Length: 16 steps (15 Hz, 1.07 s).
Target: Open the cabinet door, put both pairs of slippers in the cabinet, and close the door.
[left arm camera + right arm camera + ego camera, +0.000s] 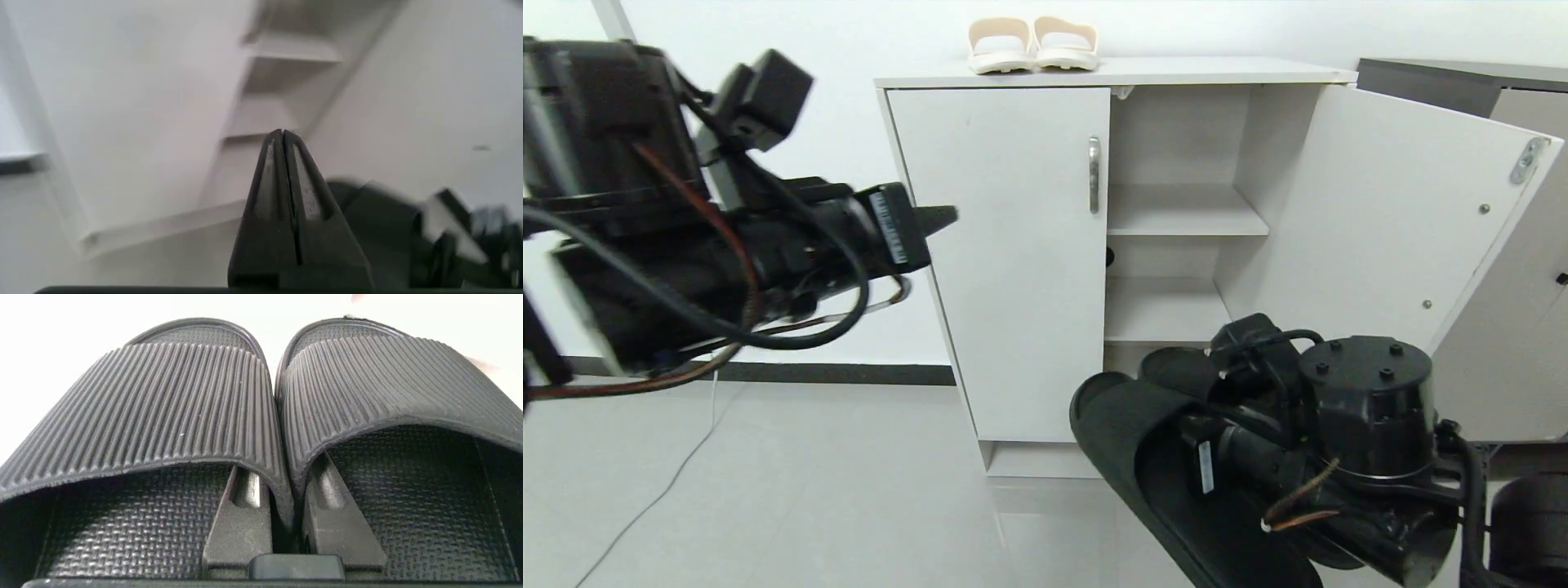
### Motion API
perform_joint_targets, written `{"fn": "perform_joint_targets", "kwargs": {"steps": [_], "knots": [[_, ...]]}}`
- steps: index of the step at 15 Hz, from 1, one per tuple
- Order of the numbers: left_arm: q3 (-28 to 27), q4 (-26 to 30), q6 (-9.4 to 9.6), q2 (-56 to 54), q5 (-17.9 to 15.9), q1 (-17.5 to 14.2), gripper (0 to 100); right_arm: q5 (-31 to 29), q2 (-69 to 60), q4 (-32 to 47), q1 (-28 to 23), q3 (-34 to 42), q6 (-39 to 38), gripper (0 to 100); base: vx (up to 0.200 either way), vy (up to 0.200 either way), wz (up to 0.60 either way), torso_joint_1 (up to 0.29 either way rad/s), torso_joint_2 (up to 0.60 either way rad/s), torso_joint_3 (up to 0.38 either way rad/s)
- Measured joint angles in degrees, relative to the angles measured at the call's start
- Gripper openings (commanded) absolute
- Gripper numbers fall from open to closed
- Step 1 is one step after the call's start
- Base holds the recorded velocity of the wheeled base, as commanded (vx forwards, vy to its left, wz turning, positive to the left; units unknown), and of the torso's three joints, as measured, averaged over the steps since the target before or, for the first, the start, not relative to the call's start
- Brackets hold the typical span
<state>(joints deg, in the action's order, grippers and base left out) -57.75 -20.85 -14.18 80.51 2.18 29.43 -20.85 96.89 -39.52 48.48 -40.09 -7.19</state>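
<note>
Black ribbed rubber slippers [196,400] are hanging pinched by their inner edges in the right gripper [282,488], low before the white wooden cabinet [1217,72], whose right door [1380,212] is standing open. Left gripper [283,143] is hovering pressed together near the closed door [1005,269]. Cream open-toed slippers [1033,45] are sitting on top.

Cabinet [1217,72] on the floor [809,490], cream slippers [1005,47] on top
You had the cream slippers lying side by side on the cabinet's top, above its closed door [1005,269].

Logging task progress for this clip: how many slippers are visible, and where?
4. Two cream slippers sit side by side on the cabinet top; two black slippers are clamped together in the right claw.
</note>
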Motion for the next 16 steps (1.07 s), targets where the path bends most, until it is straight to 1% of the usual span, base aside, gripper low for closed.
{"fn": "perform_joint_targets", "kwargs": {"steps": [1,2,3,4,6,7,8,9,11,13,15,16], "knots": [[2.4,3.4,0.33,-4.7,3.4,-1.1,0,-3.0,1.4,0.0,-0.8,-1.9,-0.2,0,0.000,0.000,0.00,0.000,0.00,0.000],[4.8,6.2,0.74,-9.3,5.8,-2.5,0,-4.6,2.4,0.0,-1.4,-3.2,-0.6,0,0.000,0.000,0.00,0.000,0.00,0.000],[7.4,8.7,1.51,-14.1,8.3,-4.6,0,-6.2,3.2,0.1,-1.7,-4.2,-0.9,0,0.000,0.000,0.00,0.000,0.00,0.000],[10.2,10.9,2.61,-19.1,11.2,-8.0,0,-7.3,3.8,0.1,-2.2,-5.1,-1.1,0,0.000,0.000,0.00,0.000,0.00,0.000],[16.2,13.4,4.63,-28.4,17.4,-15.2,0,-9.1,4.7,0.1,-2.5,-5.9,-1.1,0,0.000,0.000,0.00,0.000,0.00,0.000],[19.1,14.3,5.29,-32.8,19.3,-19.0,0,-9.1,4.9,0.1,-2.5,-6.1,-1.1,0,0.000,0.000,0.00,0.000,0.00,0.000],[22.3,15.1,5.75,-37.4,20.5,-23.0,0,-9.2,5.1,0.1,-2.6,-6.2,-1.1,0,0.000,0.000,0.00,0.000,0.00,0.000],[25.5,15.8,6.00,-41.6,21.1,-26.1,0,-9.2,5.3,0.1,-2.6,-6.2,-1.0,0,0.000,0.000,0.00,0.000,0.00,0.000],[32.8,16.9,6.85,-49.9,21.7,-30.6,0,-9.2,5.4,0.1,-2.6,-6.0,-1.0,0,0.000,0.000,0.00,0.000,0.00,0.000],[40.4,17.8,8.19,-57.9,20.8,-32.8,0,-9.2,5.5,0.0,-2.4,-5.9,-0.9,0,0.000,0.000,0.00,0.000,0.00,0.000],[46.0,17.8,9.36,-65.3,19.5,-33.6,0,-9.2,5.6,0.0,-2.4,-5.5,-0.9,0,0.000,0.000,0.00,0.000,0.00,0.000],[48.3,17.9,10.24,-68.5,18.9,-33.8,0,-9.2,5.6,0.0,-2.3,-5.3,-0.8,0,0.000,0.000,0.00,0.000,0.00,0.000]]}}
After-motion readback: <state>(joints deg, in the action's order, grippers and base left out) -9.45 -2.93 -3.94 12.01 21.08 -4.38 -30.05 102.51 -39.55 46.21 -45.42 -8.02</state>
